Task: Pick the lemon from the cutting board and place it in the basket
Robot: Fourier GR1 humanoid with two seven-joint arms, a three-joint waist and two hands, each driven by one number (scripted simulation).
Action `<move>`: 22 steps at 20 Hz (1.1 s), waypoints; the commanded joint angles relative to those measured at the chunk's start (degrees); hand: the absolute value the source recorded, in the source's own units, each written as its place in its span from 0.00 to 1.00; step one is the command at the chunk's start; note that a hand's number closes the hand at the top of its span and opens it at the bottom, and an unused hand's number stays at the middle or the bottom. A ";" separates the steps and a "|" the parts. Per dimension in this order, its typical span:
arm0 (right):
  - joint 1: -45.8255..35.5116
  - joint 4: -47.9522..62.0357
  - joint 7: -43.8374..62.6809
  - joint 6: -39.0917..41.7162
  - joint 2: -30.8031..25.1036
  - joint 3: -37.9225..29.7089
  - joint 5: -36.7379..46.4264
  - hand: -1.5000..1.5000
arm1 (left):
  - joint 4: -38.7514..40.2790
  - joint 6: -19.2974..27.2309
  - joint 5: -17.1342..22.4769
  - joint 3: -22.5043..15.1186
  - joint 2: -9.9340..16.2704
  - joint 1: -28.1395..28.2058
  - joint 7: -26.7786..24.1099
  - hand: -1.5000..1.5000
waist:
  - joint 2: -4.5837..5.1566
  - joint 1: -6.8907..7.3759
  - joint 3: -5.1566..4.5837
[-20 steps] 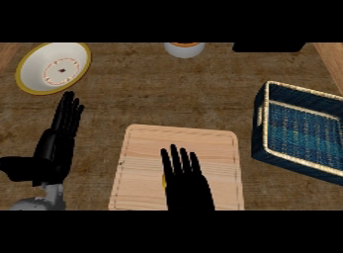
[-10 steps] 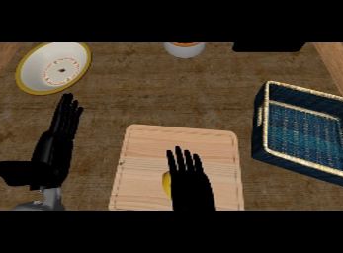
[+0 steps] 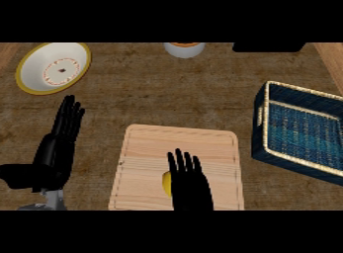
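A yellow lemon lies on the pale wooden cutting board near its lower middle. Only a sliver of it shows at the left edge of my right hand, which lies over it with straight fingers pointing up the board. At the right stands the dark blue woven basket with a tan rim, nothing visible inside. My left hand rests open at the left of the board, fingers up, thumb out to the left.
A white plate with a yellow rim sits at the top left. A small white and orange cup stands at the top middle beside a black object. Wooden counter edges run along both upper corners.
My right hand has shifted slightly right on the board and still covers most of the lemon. The left hand has barely shifted.
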 commanded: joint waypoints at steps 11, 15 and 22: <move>-4.11 10.83 -2.35 -4.43 0.15 1.23 -5.26 1.00 | -0.64 -0.93 -2.22 0.25 -2.35 -0.87 1.82 0.50 | 0.05 0.31 0.01; -5.26 8.92 -8.41 2.04 0.16 -1.97 -1.02 1.00 | 1.14 -2.20 -0.95 3.35 -1.03 -3.00 2.11 0.50 | 0.02 -0.02 0.00; -8.74 13.18 -6.81 -1.70 0.17 2.57 -2.15 1.00 | -1.82 -1.04 -3.43 1.69 -2.93 -2.19 3.03 0.50 | 0.02 0.23 0.01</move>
